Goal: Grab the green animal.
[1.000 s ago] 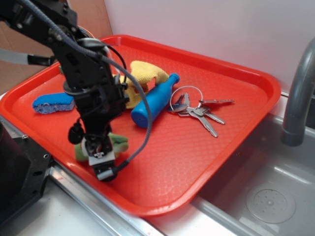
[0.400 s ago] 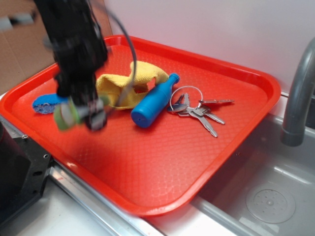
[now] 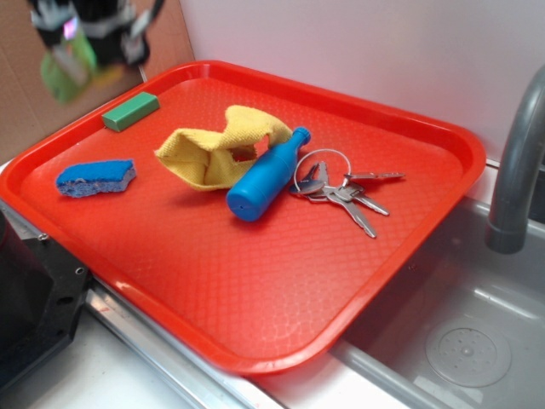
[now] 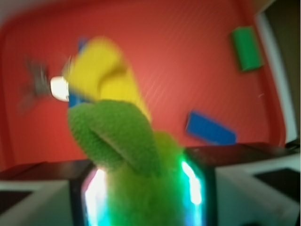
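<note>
Gripper (image 3: 89, 25) clenched on the green animal (image 3: 68, 70), risen since a moment ago to the frame's top-left — well above the red tray (image 3: 255, 315), green block (image 3: 130, 111) now uncovered, steel sink (image 3: 460, 332) beside.

No legible txt, labels, brands or nos. anywhere; blue bottle (image 3: 266, 176) and keys (image 3: 345, 191) show no readable marks. Wrist view too blurred to read anything.
</note>
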### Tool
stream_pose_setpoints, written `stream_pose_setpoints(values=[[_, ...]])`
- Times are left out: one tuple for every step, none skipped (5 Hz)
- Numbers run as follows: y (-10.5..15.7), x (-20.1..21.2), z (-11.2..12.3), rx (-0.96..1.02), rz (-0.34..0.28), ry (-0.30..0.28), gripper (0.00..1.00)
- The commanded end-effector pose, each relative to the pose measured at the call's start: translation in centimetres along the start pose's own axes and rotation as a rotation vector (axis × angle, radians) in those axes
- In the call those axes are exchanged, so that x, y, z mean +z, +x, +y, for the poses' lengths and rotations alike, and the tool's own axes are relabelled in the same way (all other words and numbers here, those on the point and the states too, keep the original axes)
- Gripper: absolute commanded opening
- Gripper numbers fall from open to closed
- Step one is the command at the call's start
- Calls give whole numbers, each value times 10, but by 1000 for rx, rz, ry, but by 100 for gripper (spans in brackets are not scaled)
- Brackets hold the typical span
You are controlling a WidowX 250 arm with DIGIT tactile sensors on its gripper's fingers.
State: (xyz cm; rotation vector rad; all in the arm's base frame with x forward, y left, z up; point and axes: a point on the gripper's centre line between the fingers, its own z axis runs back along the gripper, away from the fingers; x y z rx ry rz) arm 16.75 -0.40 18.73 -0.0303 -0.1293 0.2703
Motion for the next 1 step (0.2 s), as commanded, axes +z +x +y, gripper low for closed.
stream_pose_setpoints(values=[[15,52,4,46,-53,-33,0]])
